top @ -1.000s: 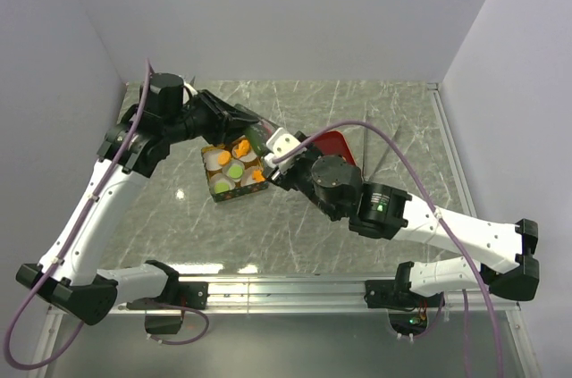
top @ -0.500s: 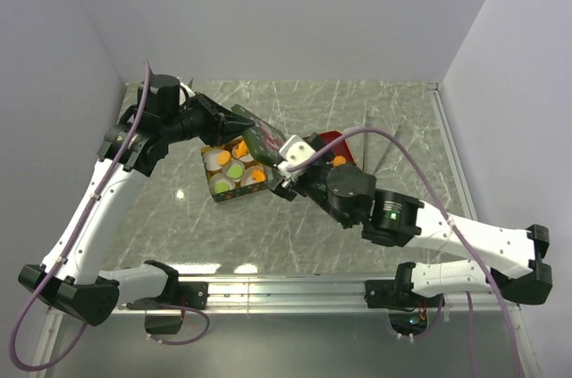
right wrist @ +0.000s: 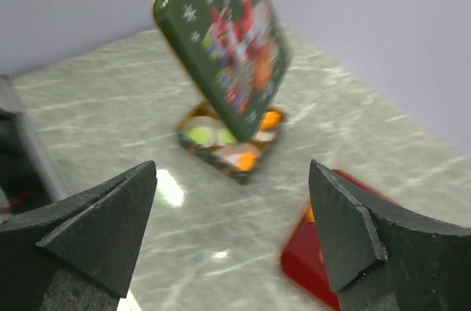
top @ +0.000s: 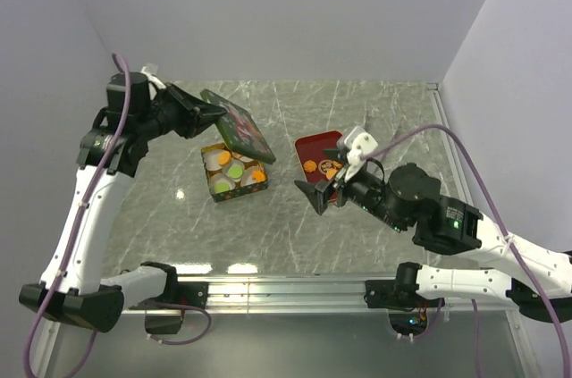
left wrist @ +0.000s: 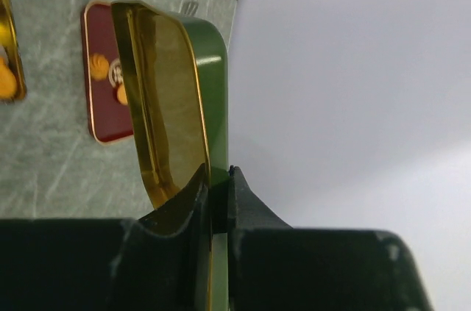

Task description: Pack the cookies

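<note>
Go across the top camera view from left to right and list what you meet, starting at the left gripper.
left gripper → open cookie tin → red tray. Left out: the green lid, which overlaps the tin, and the right gripper, which overlaps the tray.

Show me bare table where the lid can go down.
Free: the near strip between tin and base rail; the far strip behind red tray to the wall. Crowded: between tin and tray, where the open right gripper hangs; the lid overhangs the tin's far edge.
</note>
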